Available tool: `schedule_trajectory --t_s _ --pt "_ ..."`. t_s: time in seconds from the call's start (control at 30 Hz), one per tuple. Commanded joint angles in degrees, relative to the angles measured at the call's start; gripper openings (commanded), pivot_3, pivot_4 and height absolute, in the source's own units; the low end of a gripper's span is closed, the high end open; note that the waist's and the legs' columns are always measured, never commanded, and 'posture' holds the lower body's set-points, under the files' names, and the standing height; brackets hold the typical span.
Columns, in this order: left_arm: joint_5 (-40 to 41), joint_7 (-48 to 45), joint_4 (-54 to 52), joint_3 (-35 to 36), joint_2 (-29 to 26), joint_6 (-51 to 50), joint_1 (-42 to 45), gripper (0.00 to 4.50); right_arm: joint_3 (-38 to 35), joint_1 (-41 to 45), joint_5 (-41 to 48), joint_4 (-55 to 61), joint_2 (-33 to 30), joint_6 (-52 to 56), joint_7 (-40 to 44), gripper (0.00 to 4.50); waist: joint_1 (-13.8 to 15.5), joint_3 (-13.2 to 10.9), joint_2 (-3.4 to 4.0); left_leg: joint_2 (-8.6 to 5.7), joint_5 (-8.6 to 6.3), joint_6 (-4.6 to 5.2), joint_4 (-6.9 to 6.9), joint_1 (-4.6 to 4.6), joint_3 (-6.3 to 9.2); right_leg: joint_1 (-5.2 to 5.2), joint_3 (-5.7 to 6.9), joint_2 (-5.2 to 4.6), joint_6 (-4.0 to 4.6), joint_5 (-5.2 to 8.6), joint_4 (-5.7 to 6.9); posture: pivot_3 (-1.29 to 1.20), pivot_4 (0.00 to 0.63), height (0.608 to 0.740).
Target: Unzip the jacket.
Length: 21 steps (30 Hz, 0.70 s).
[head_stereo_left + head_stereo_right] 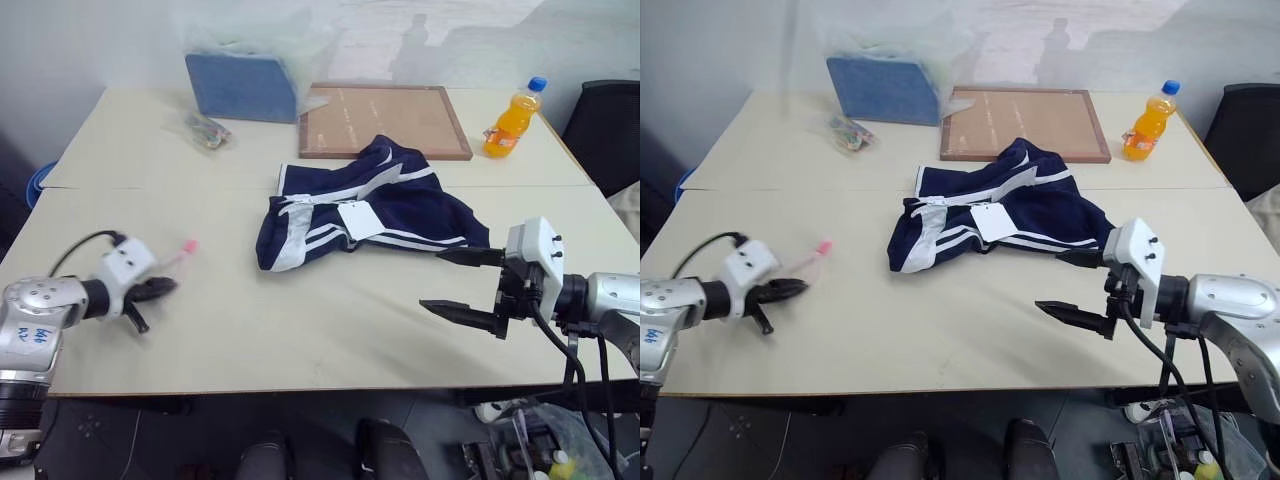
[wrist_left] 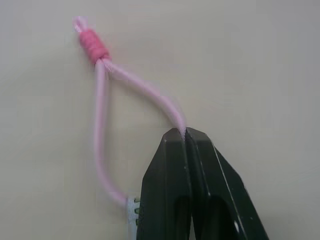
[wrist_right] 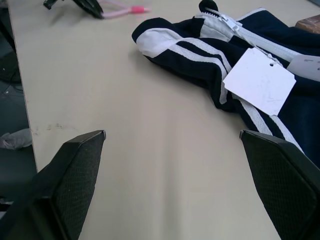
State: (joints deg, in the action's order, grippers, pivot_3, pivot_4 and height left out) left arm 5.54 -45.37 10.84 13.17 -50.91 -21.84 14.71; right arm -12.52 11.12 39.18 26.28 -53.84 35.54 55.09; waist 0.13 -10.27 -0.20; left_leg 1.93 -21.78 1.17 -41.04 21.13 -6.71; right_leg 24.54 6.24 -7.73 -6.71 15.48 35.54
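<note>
The navy jacket (image 1: 375, 205) with white stripes lies crumpled in the middle of the table, a white paper tag (image 3: 260, 80) on top of it and its white zipper line (image 3: 235, 27) running along the folds. My right gripper (image 1: 431, 279) hovers open just right of the jacket's near edge, nothing between its fingers (image 3: 82, 155). Far to the left, apart from the jacket, my left gripper (image 2: 185, 131) is shut on a thin pink cord loop (image 2: 100, 100) with a knotted end (image 1: 188, 246), low over the tabletop.
At the back stand a blue folded cloth in a clear bag (image 1: 240, 85), a cork board in a wooden frame (image 1: 385, 120) and an orange drink bottle (image 1: 512, 120). A small packet of coloured bits (image 1: 207, 130) lies back left. A black chair (image 1: 605, 130) stands right.
</note>
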Motion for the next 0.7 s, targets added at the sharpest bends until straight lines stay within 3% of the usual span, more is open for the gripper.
schedule_trajectory --t_s 0.03,0.17,0.2,0.37,0.53,0.7 --pt "0.4 6.8 -0.9 3.1 3.3 -2.9 -1.4 0.01 1.3 2.0 -1.5 -0.9 0.5 -2.0 0.6 4.50 0.3 0.0 -0.01 -0.05 -0.02 0.04 0.00 0.00 -0.01 0.00 0.00 -0.06 -0.01 0.00 0.00 0.00 0.150 0.740" --pt "2.1 7.8 -4.0 4.4 5.1 -6.0 -4.1 0.01 1.9 3.8 -2.2 -2.9 0.3 -2.4 1.4 4.50 0.4 0.0 -0.01 -0.08 -0.03 0.06 -0.01 -0.03 -0.05 0.00 0.00 -0.10 -0.02 -0.01 0.01 0.00 0.150 0.740" --pt "2.9 7.2 -5.2 4.8 5.0 -6.7 -5.3 0.45 1.9 4.1 -2.3 -3.4 0.1 -2.5 1.8 4.50 0.3 0.0 -0.01 -0.06 -0.03 0.05 -0.01 -0.03 -0.06 0.00 0.00 -0.07 -0.02 -0.01 0.02 0.00 0.150 0.740" --pt "3.2 8.2 -7.5 6.9 3.8 -8.3 -7.6 1.74 1.5 5.5 -1.9 -5.2 -0.5 -1.8 3.4 4.50 -0.2 0.0 0.00 -0.04 -0.03 0.04 0.03 -0.05 -0.08 0.02 -0.01 -0.06 -0.02 -0.01 0.01 0.00 0.150 0.740" --pt "8.9 6.5 -13.3 16.0 0.7 -13.9 -8.0 3.19 -0.2 3.6 -5.5 -6.4 -1.4 -3.9 2.6 4.50 -0.2 0.0 -0.03 -0.02 -0.04 0.02 0.03 -0.01 -0.09 0.05 -0.02 -0.06 -0.02 -0.01 0.00 0.00 0.150 0.740" --pt "23.2 -3.8 -28.9 17.8 -0.1 -17.0 -7.8 3.19 3.5 -0.6 -22.6 -11.4 -5.4 -18.6 0.4 4.50 0.4 0.0 -0.09 0.06 -0.05 0.02 0.01 0.07 -0.07 0.06 0.05 -0.25 -0.01 0.00 -0.03 0.00 0.150 0.740"
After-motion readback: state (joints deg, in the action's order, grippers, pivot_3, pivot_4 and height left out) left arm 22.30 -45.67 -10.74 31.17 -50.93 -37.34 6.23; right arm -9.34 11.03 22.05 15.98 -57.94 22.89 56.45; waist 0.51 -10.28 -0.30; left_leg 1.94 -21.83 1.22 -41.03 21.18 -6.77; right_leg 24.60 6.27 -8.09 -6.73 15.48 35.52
